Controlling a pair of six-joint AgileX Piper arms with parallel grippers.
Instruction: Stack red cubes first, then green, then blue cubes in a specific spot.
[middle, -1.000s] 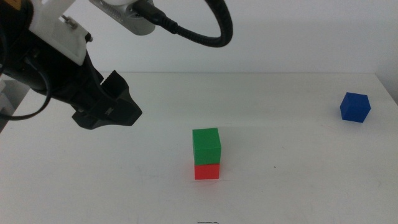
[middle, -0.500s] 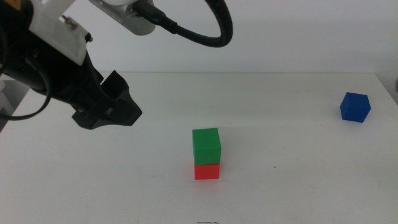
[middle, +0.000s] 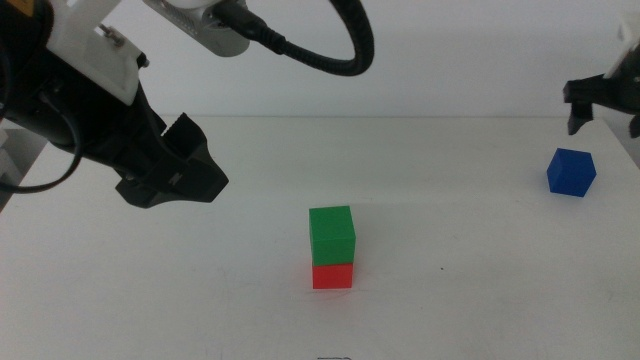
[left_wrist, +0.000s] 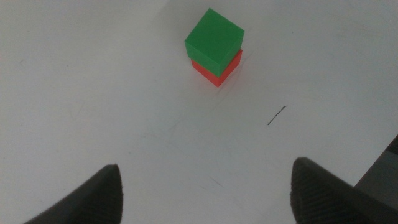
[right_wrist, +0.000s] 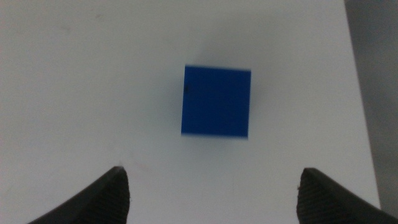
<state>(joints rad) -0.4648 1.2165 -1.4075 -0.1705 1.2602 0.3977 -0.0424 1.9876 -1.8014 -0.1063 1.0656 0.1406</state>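
The small matte green cube (middle: 332, 235) is seen seated squarely on the small matte red cube (middle: 332, 275) mid-surface, so two tiers are judged done. The small dark-blue cube (middle: 571, 172) is left alone near the white surface (middle: 460, 310)'s far right edge. The right gripper (middle: 604, 108) is held above it, jaws spread wide and empty, the cube framed between them. A straight descent is called for, with the jaws squared to opposite faces and closed low. The left gripper (middle: 185, 165) is parked up left of the stack, jaws wide, nothing gripped.
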